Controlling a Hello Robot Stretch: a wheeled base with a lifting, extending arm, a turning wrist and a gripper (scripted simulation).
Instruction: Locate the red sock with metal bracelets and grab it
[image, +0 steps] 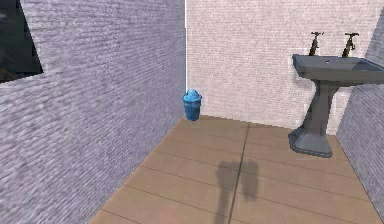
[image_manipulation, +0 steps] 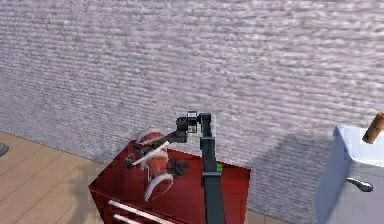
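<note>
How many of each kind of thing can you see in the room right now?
Sink: 1
Taps: 2
Toilet: 1
Blue bin: 1
Red cabinet: 1
Red-and-white thing on the cabinet: 1
Total: 7

A red, pale-banded lump (image_manipulation: 155, 172) lies atop the red cabinet (image_manipulation: 235, 188), near its far edge.

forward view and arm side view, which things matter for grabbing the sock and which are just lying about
for the job: red thing on the cabinet; tool
lying about: bin; sink; toilet
</note>
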